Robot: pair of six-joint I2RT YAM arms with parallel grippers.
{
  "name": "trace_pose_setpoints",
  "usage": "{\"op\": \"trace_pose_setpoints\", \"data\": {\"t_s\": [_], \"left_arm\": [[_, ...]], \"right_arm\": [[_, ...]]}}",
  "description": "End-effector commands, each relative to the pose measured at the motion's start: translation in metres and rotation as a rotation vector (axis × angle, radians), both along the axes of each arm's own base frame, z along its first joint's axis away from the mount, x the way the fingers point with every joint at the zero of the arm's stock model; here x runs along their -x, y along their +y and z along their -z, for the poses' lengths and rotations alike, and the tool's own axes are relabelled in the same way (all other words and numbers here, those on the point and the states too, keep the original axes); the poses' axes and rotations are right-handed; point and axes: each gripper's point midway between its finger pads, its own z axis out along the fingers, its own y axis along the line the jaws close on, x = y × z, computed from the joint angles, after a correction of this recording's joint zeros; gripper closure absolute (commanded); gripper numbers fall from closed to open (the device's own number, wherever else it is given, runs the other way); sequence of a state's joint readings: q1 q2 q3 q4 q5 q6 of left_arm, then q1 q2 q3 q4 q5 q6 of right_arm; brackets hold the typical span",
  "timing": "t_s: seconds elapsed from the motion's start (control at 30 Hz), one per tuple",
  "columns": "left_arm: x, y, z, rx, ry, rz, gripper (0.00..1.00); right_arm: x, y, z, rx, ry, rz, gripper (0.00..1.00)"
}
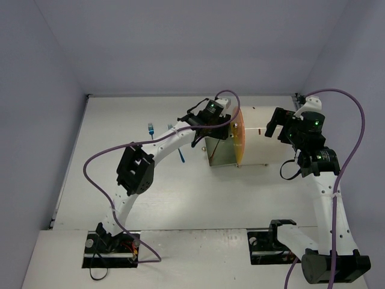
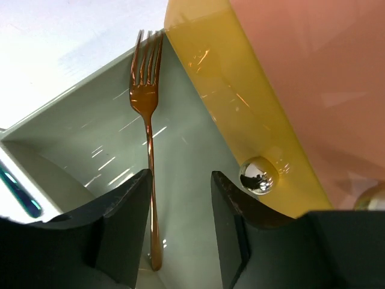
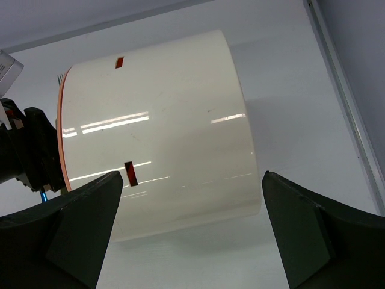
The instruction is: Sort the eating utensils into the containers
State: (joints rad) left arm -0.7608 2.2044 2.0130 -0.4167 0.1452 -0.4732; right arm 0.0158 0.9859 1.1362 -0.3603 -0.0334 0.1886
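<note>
Fork (image 2: 148, 144) of shiny copper-gold lies lengthwise in the pulled-out grey drawer (image 2: 90, 138), handle end nearest the left wrist camera, tines at the drawer's far wall. The left gripper (image 2: 180, 180) hangs over it with its 2 black fingers (image 2: 123, 229) parted wider than the handle and clamping nothing. The handle runs right along the inner edge of 1 finger, and I cannot tell whether they touch. Just past the other finger, a round shiny knob (image 2: 258, 174) sits on a yellow-orange panel (image 2: 240, 102) that borders the drawer. From above, the drawer sticks out of the round orange front of the cabinet (image 1: 255, 135), a white cylinder lying on its side on the white table (image 1: 90, 156). Beside the drawer, 2 blue forks (image 1: 150, 129) lie on the table, 1 of them partly under the left arm. Beyond the cabinet's other end, the right gripper (image 3: 191, 180) is spread wide and holds nothing, its fingers framing the white wall, which shows 2 small orange slots (image 3: 129, 173).
</note>
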Motion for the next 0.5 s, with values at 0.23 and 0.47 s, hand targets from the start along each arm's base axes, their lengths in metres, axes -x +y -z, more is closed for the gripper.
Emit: {"op": "trace_pose_setpoints", "data": {"t_s": [0.23,0.47], "left_arm": [[-0.001,0.078,-0.098,-0.056,-0.182,-0.171,0.51],[-0.004,0.159,-0.051,-0.130,-0.060,-0.337,0.50]], "right_arm": [[-0.006,0.003,-0.012,0.005,-0.055,-0.013,0.00],[-0.005,0.003,-0.008,0.004,-0.044,-0.012,0.00]]}}
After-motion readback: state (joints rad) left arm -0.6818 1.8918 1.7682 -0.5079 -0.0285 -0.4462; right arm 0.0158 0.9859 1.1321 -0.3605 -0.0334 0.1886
